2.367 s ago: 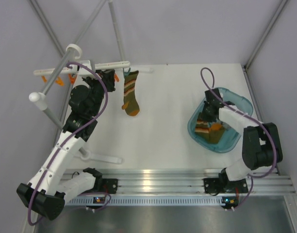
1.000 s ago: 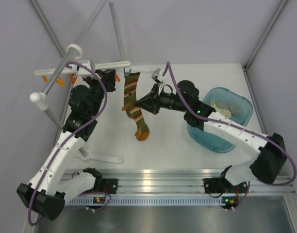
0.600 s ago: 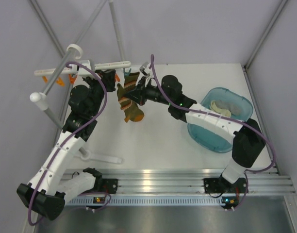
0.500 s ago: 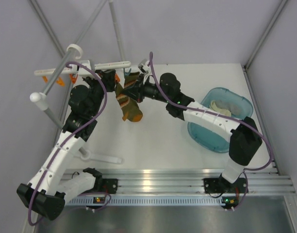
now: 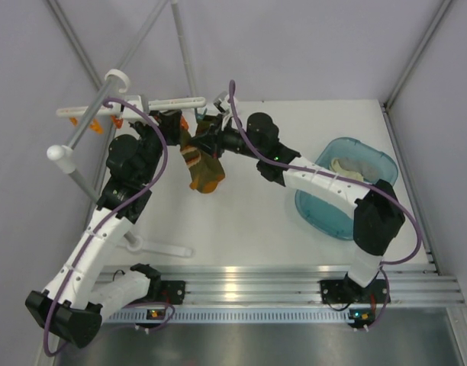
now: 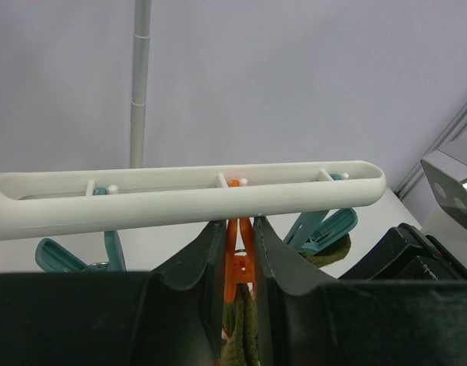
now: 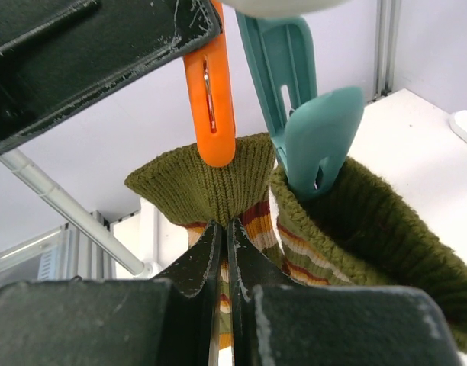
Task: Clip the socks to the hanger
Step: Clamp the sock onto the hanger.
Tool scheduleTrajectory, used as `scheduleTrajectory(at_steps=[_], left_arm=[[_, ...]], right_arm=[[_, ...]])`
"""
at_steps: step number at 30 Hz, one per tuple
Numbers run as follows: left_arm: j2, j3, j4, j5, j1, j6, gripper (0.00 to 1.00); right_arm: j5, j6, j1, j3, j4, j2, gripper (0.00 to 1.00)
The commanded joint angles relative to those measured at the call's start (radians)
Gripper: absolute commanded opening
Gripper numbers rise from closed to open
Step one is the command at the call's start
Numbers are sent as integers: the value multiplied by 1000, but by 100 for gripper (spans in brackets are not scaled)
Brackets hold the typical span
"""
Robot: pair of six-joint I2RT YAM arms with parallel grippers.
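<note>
The white hanger hangs at the back left with orange and teal clips. My left gripper is shut on an orange clip, fingers pressing both its sides. My right gripper is shut on a striped olive sock, holding its cuff up at the orange clip's mouth. A second sock hangs from the neighbouring teal clip. Both socks dangle together in the top view.
A teal bin at the right holds a cream cloth. Thick grey-white poles slant past the hanger's left end. Another white bar lies on the table near the left arm. Frame struts rise behind.
My right arm has carried a sock from the bin across to the hanger and lifted its cuff up to the orange clip. My left arm has hardly moved.
</note>
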Motion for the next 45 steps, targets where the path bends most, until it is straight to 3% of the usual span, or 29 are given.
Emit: scheduleTrajectory(at_steps=[1,24,28,29,32,35,38,45], left_arm=[[-7,19,20,43,-2,11,0],[10,23,18,44,0,2,0],[10,22,15,44,0,-7,19],[8,22,14,46,-2,-7,32],[0,20,-3,50,-2,-9,53],[-18,8,-9,53,-2,-9,64],[-42,-14,-14,66,-2,-3,68],[-159,-85,-89,122,-2,42,92]], right_arm=[[15,-37,-6,41,45,-6,0],[-2,-26,-30,136,62,26,0],[0,-27,-30,133,59,24,0],[3,-27,-30,132,59,23,0],[9,-31,-32,132,56,23,0],[33,-34,-38,133,52,23,0],[50,-35,-49,138,50,29,0],[61,-53,-90,172,-4,35,0]])
